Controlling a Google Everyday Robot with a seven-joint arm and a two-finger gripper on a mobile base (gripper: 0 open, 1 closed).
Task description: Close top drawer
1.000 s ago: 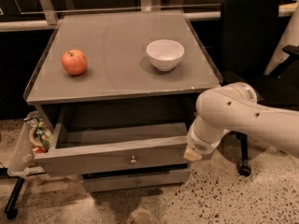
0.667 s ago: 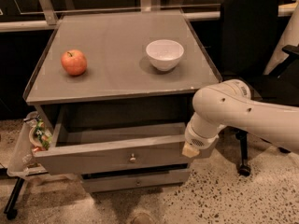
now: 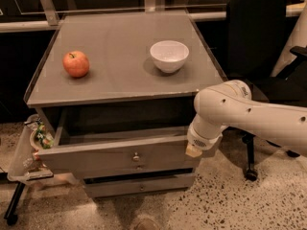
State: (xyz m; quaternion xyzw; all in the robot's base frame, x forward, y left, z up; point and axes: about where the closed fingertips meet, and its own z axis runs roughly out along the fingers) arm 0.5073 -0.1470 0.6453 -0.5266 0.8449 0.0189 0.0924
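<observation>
The top drawer (image 3: 96,158) of the grey cabinet stands pulled out, its tall front panel facing me with a small round metal knob (image 3: 136,156) at its centre. Its grey interior shows behind the panel. My white arm reaches in from the right. The gripper (image 3: 194,150) is at the right end of the drawer's front panel, at or against its edge. Its tip is partly hidden by the wrist.
A red apple (image 3: 76,63) and a white bowl (image 3: 169,55) sit on the cabinet top (image 3: 120,80). A shorter drawer (image 3: 139,184) lies below. A clear bag of rubbish (image 3: 33,145) hangs at the left. A black office chair (image 3: 256,37) stands at the right.
My arm has shifted a little to the left, toward the drawer's right end. The drawer front has moved in a little.
</observation>
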